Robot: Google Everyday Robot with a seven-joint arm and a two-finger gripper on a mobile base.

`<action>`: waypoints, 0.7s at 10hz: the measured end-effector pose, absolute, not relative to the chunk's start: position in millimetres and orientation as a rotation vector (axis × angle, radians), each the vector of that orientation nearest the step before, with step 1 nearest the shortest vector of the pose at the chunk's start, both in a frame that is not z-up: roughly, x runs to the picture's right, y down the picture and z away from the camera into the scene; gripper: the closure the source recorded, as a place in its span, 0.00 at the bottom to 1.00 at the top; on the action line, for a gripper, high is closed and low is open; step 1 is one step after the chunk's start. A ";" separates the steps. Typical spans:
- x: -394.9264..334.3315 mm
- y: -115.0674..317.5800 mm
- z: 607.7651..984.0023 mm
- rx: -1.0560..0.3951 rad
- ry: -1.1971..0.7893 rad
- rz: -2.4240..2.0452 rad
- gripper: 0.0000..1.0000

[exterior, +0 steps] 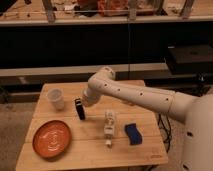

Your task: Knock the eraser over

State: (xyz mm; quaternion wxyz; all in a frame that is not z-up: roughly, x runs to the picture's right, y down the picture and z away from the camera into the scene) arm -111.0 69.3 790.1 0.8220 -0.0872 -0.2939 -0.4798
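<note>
One upright eraser (pixel 80 109), hand (pixel 85 102) just beside

Wooden table (pixel 90 147): four other items noted.
Pale cup (pixel 56 98) upright at the rear left. Orange plate (pixel 51 138) lying flat at the front left, apart from the cup. White bottle-like object (pixel 109 125) lying near the centre. Blue wavy-edged block (pixel 133 134) lying just beside it, toward the table's right edge.
</note>
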 end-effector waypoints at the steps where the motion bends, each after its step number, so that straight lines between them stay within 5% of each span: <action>1: -112.1 69.6 790.4 -0.186 -0.628 -1.022 1.00; 7: -116.4 69.1 790.4 -0.184 -0.637 -1.033 1.00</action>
